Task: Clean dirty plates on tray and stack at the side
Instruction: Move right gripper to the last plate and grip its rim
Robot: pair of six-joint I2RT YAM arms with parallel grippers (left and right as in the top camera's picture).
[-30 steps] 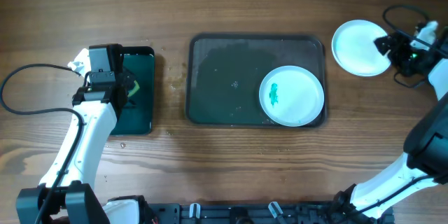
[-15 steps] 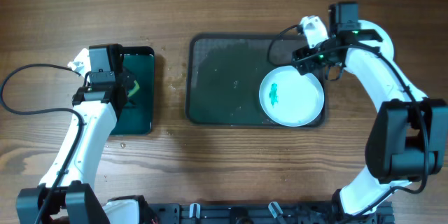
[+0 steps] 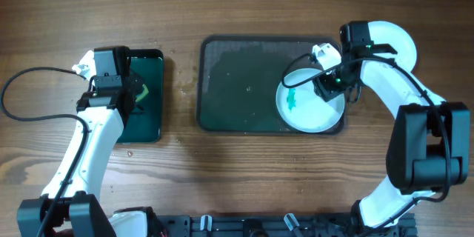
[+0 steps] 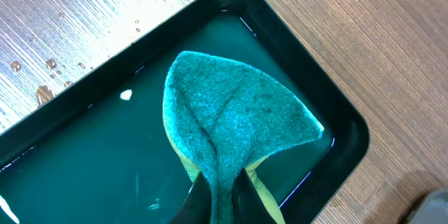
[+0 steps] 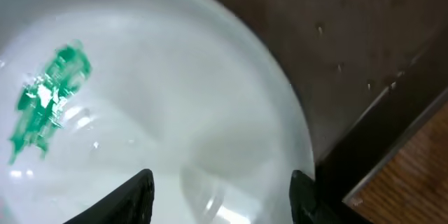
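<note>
A white plate (image 3: 315,111) with a teal-green smear (image 3: 290,100) lies at the right end of the dark grey tray (image 3: 237,81). My right gripper (image 3: 326,85) is open and down at this plate, touching it. In the right wrist view its fingers (image 5: 222,199) straddle the plate's bare part (image 5: 182,98), with the smear (image 5: 45,101) to the left. Another white plate (image 3: 394,41) lies on the table at the far right, partly hidden by my right arm. No pale blue plate shows. My left gripper (image 3: 132,92) is shut on a teal-and-yellow sponge (image 4: 231,119).
The sponge hangs over a small black tray with green liquid inside (image 3: 152,118), which also shows in the left wrist view (image 4: 84,154). Water drops lie on the wood beside it (image 4: 49,63). The grey tray's rim and the wooden table show in the right wrist view (image 5: 371,161).
My right arm swung from the plate at the far right to the tray and now sits over the smeared plate. The left arm and sponge have not moved.
</note>
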